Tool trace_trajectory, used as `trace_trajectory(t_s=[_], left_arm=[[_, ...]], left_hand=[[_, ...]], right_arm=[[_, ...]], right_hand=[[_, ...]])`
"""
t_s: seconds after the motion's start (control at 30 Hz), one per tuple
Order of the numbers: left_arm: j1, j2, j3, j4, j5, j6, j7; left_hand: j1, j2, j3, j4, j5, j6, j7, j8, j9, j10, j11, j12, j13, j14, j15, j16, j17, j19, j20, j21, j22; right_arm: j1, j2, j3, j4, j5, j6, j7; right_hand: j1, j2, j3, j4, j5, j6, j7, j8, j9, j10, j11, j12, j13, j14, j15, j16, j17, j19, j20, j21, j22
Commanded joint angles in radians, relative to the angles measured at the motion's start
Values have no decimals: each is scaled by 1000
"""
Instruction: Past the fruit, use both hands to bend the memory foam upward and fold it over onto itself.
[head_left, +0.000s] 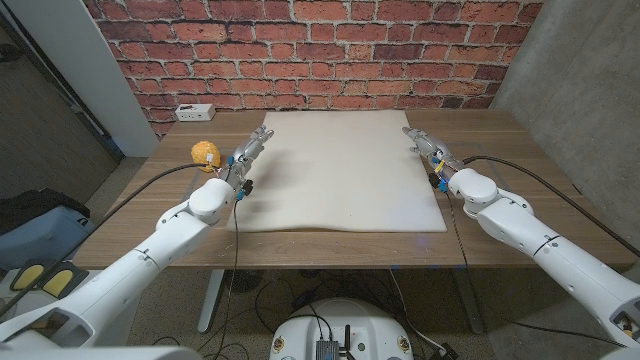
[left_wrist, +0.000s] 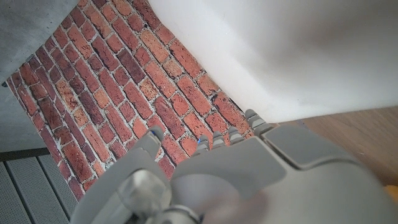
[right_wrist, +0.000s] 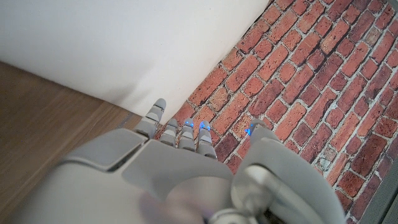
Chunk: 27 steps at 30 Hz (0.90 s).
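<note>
A cream memory foam sheet (head_left: 340, 172) lies flat across the middle of the wooden table (head_left: 500, 230). My left hand (head_left: 248, 150) reaches over the foam's far left edge with its fingers stretched out and apart, holding nothing. My right hand (head_left: 426, 145) stands at the foam's far right edge, fingers straight, also holding nothing. A yellow-orange fruit (head_left: 205, 154) sits on the table just left of my left hand. The left wrist view has the foam (left_wrist: 298, 50) beyond my left hand (left_wrist: 236, 180); the right wrist view has the foam (right_wrist: 124, 43) past my right hand (right_wrist: 180, 174).
A red brick wall (head_left: 320, 50) rises right behind the table. A small white power strip (head_left: 193, 112) lies at the table's far left corner. A grey concrete wall (head_left: 580, 90) stands to the right. Bags lie on the floor at the left.
</note>
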Motion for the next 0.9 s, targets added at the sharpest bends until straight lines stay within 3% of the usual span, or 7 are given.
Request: trace_trajectory(t_s=[0.03,0.9], left_arm=[[35,65,-2,-106,68,80,26],[118,178,-21,-299,178,243,54]], left_hand=[[10,0,2,-6,-2,3,-2,-1,5,-18,1,-4,4,-21,6,3,2,0,8,-4,3],[10,5,-5,-20,-8,0,-10,-5,6,-13,-1,-6,5,-24,4,2,2,-8,12,-18,4]], right_arm=[[-16,-59,-15,-113,-83,-135,-47],[-49,-137,-44,-322,-217,-375,-99]], right_hand=[[18,0,4,-11,-7,-1,-6,0,3,6,0,-2,4,0,-4,6,3,7,5,2,4],[56,7,32,-40,-21,16,-17,4,4,18,-5,-5,5,8,-18,6,3,14,-2,4,4]])
